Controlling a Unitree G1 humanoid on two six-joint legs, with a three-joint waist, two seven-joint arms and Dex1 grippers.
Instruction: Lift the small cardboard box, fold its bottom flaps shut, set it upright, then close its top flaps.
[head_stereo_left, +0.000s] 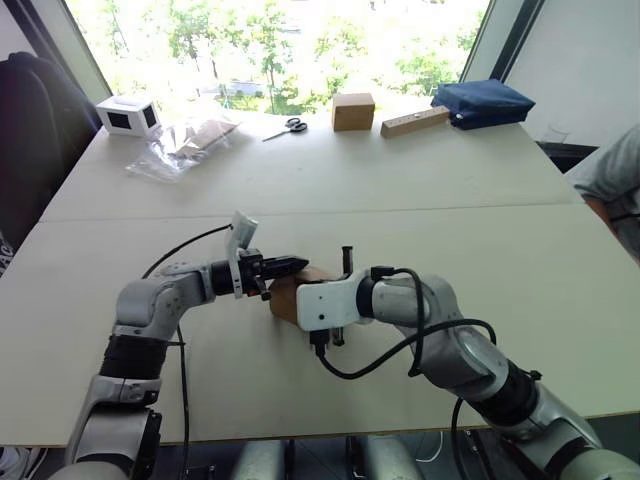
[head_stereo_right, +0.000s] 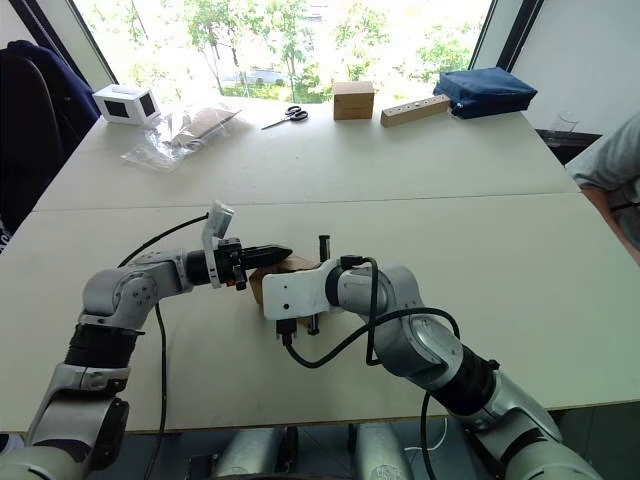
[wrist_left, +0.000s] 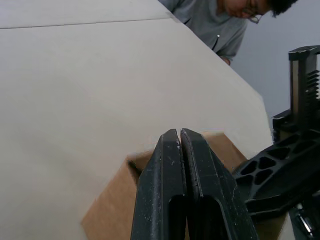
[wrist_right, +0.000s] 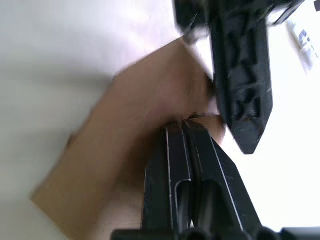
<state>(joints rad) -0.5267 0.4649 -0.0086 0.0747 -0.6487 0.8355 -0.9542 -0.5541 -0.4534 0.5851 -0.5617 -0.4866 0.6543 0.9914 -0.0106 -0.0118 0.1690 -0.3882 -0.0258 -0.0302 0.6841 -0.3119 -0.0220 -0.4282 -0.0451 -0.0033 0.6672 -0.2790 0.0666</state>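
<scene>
The small cardboard box (head_stereo_left: 284, 296) is plain brown and rests on the white table (head_stereo_left: 330, 190), near its front edge and between my two arms. My left gripper (head_stereo_left: 300, 264) reaches in from the left, shut and empty, its tips just over the box's top edge (wrist_left: 125, 175). My right gripper (wrist_right: 182, 124) comes from the right, also shut, with its tips pressed against the box's cardboard face (wrist_right: 125, 130). Its white wrist housing (head_stereo_left: 325, 300) hides much of the box in the eye views.
Along the far edge lie a white box with dark panels (head_stereo_left: 128, 115), a plastic bag (head_stereo_left: 180, 148), scissors (head_stereo_left: 288, 127), a tan cube (head_stereo_left: 353, 110), a wooden block (head_stereo_left: 414, 121) and a blue bag (head_stereo_left: 483, 102). A person (head_stereo_left: 615, 175) sits at the right.
</scene>
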